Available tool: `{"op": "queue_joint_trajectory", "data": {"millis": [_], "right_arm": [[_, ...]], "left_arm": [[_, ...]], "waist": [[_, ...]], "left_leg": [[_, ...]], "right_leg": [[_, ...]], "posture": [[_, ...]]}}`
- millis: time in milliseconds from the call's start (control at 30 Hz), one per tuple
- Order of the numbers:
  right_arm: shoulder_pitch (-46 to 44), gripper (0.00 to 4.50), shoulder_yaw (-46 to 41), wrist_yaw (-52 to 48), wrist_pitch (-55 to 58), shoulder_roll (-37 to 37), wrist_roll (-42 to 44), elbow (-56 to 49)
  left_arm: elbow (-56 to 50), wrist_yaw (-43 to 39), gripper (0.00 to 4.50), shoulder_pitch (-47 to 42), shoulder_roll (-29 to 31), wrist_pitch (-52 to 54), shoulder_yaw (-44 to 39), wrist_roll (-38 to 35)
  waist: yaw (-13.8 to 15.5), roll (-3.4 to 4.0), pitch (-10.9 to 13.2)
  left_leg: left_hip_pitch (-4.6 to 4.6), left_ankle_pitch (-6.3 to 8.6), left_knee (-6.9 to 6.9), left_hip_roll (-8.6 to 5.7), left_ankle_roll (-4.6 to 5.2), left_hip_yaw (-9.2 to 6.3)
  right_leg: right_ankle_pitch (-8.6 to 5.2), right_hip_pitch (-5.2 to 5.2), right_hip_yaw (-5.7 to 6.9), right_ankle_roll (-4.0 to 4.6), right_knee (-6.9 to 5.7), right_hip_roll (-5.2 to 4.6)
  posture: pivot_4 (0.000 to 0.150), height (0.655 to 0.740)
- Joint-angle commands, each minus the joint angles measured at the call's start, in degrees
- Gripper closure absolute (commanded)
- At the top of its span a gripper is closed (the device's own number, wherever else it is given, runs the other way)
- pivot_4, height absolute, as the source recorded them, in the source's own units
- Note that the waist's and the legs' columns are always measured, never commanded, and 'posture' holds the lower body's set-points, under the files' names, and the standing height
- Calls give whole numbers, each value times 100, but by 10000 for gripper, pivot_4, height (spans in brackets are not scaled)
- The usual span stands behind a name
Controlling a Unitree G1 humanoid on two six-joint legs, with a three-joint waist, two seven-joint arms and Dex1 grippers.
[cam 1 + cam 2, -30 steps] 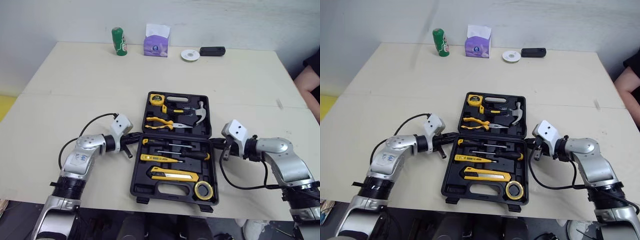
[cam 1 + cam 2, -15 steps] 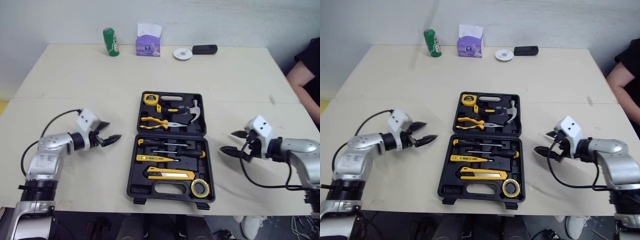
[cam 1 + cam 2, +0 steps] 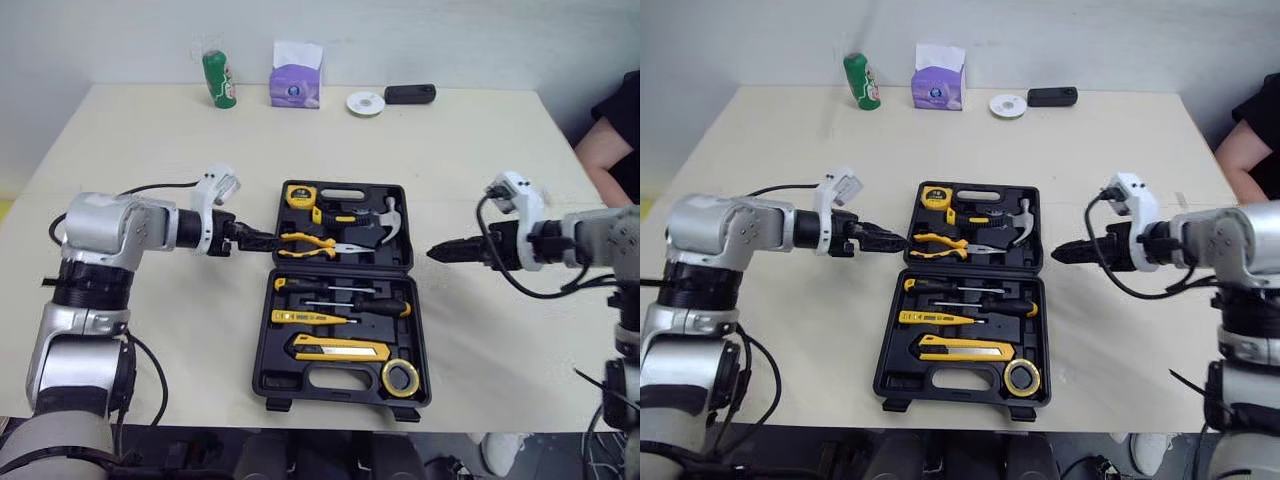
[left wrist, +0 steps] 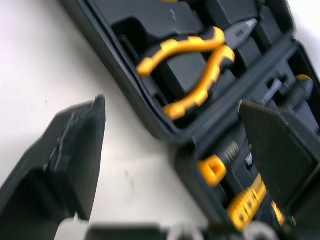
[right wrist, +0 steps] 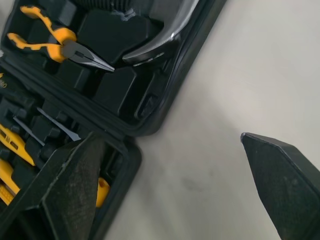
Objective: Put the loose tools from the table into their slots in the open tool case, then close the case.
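One tool case (image 3: 285, 375): open flat on the table (image 3: 150, 150), near its front edge, hinge across the middle.
Near half: tape roll (image 3: 392, 377), utility knife (image 3: 345, 348), screwdrivers (image 3: 345, 300), all seated.
Left gripper (image 3: 262, 240): fingers spread, empty, at the far half's left wall, contact unclear.
Right gripper (image 3: 440, 252): fingers spread, empty, just off the far half's right wall.
Far half: pliers (image 3: 318, 241), hammer (image 3: 385, 225), tape measure (image 3: 299, 195), seated.
Step in hand: closing, by the look; catch both walls level, lift together, fold over slowly to avoid spilling tools.
Far edge: green can (image 3: 219, 78), tissue box (image 3: 296, 85).
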State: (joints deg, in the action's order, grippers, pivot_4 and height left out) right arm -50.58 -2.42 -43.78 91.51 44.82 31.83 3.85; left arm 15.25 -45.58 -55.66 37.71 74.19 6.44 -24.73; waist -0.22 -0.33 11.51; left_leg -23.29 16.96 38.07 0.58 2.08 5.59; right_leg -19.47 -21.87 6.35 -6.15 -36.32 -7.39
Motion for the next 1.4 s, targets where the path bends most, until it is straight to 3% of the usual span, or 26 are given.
{"op": "queue_joint_trajectory", "data": {"millis": [33, 333, 733, 967, 1400], "right_arm": [[-391, 0, 233, 360, 99, -56, -74, 140], [-729, 0, 186, 934, 20, -525, -388, 830], [-666, 0, 315, 1061, -206, -635, -508, 1050], [-683, 0, 383, 1061, -228, -654, -558, 1115], [-698, 0, 376, 1302, -343, -949, -752, 1343]], "left_arm": [[671, 378, 390, -350, -148, -407, 38, 418], [1530, 329, 390, -851, -471, -300, 28, 526], [1505, 546, 390, -745, -616, -576, 137, 877], [1178, 89, 390, -657, -412, -294, 591, 885], [1499, 671, 390, -627, -802, -397, 145, 991]], "waist": [[12, -1, 1], [18, -3, 1], [-9, -3, 1], [-5, -3, 1], [1, -10, -4]], "left_leg": [[-1, -1, 1, -2, 0, 1], [-39, -8, 6, -14, 10, 28], [-40, -13, 7, -12, 7, 46], [-38, -13, 7, -13, 7, 49], [-22, -17, 16, -14, 13, 52]], "right_leg": [[0, -3, 0, 0, -7, 0], [1, -64, 8, -3, -46, -6], [1, -77, 1, -3, -58, -3], [1, -77, -1, -3, -60, -3], [2, -69, -10, -3, -80, -7]], "posture": [[1500, 7400], [1500, 7400], [1500, 7400], [1500, 7400], [1500, 7400]]}}
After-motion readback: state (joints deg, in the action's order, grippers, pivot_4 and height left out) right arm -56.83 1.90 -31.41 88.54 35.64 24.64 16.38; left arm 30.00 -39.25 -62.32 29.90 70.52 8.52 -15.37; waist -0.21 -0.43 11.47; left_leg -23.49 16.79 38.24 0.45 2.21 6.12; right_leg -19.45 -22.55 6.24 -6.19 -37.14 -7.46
